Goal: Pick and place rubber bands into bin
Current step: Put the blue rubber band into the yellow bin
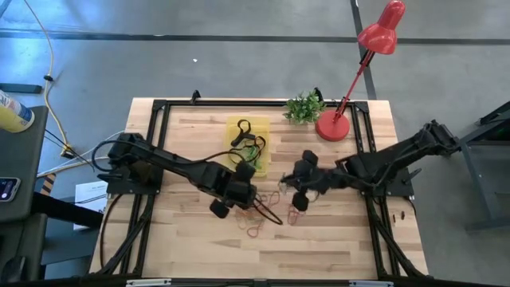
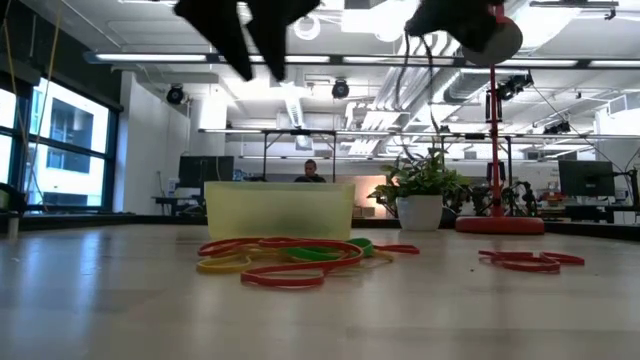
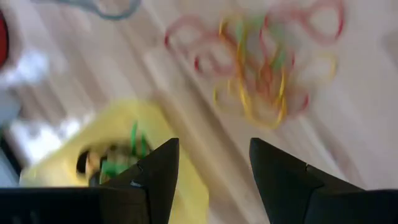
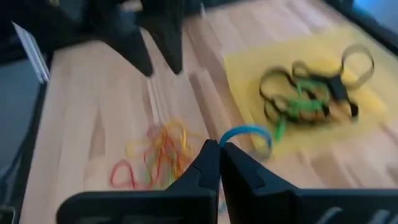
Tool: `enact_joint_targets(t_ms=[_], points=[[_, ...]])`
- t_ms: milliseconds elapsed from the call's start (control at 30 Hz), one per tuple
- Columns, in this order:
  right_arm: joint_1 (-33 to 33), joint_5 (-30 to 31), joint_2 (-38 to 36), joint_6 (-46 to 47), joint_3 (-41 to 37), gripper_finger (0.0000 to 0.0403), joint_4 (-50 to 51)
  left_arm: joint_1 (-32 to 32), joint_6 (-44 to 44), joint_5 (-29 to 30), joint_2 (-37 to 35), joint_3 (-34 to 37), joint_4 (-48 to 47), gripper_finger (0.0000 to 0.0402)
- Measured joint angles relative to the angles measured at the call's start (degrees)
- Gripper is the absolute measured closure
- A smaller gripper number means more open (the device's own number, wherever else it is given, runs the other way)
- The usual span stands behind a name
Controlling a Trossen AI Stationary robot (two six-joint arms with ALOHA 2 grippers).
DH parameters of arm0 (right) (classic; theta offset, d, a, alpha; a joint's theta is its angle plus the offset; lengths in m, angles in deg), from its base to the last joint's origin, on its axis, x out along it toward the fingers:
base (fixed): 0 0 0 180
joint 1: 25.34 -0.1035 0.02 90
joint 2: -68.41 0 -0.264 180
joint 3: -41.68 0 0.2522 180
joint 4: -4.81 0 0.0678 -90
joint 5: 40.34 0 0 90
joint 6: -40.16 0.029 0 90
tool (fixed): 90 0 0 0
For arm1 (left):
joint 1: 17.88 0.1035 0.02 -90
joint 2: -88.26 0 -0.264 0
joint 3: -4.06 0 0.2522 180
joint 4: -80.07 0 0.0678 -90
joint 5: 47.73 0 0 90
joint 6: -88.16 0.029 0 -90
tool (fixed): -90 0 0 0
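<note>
The yellow bin point(image 1: 239, 127) point(image 4: 249, 62) point(image 2: 280, 208) sits at the table's far middle. It holds black, green and tan rubber bands point(image 1: 247, 143) point(image 4: 305, 99). A pile of red, orange and green bands point(image 1: 267, 209) point(image 2: 285, 255) point(image 3: 261, 68) lies flat on the wood near the bin. More red bands point(image 1: 299, 201) point(image 2: 530, 260) lie to its right. My left gripper point(image 1: 243, 182) point(image 3: 214, 168) hangs open and empty above the wood just in front of the bin's near edge. My right gripper point(image 1: 293, 185) point(image 4: 219, 152) is raised right of the pile, shut on a blue band point(image 4: 252, 134). My right gripper pinches the blue rubber band at one end of its loop point(image 4: 229, 138) between its two shut fingertips. The remaining loop sticks out past the tips toward the bin, lifted clear of the table.
A small potted plant point(image 1: 304, 108) and a red desk lamp on a round base point(image 1: 332, 127) stand at the table's far right. Black frame rails point(image 1: 151, 143) run along the table's sides. Bare wood lies along the near edge.
</note>
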Motion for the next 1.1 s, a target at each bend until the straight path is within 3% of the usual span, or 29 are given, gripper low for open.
enact_joint_targets(t_ms=[133,333,700,833,1100], points=[[4.95,-3.53,0.18,-6.41,0.0,0.0403,-7.63,-1.73,-4.44,4.23,-2.08,0.53,-5.64,0.0215],[12.32,-9.42,0.18,-13.09,0.0,0.0403,-16.45,-5.94,-15.33,8.22,-10.03,9.86,-4.79,0.0215],[25.23,-22.65,8.05,-15.5,0.02,0.0403,-26.9,-14.55,-37.04,16.72,-27.58,35.16,15.6,0.0215],[28.34,-26.03,12.79,-15.2,0.02,0.0403,-32.13,-16.59,-40.05,18.03,-29.8,40.36,21.02,0.0215],[32.37,-30.73,20.94,-11.74,0.07,0.0402,-37.51,-18.22,-42.68,18.54,-29.3,42.84,22.83,0.0215]])
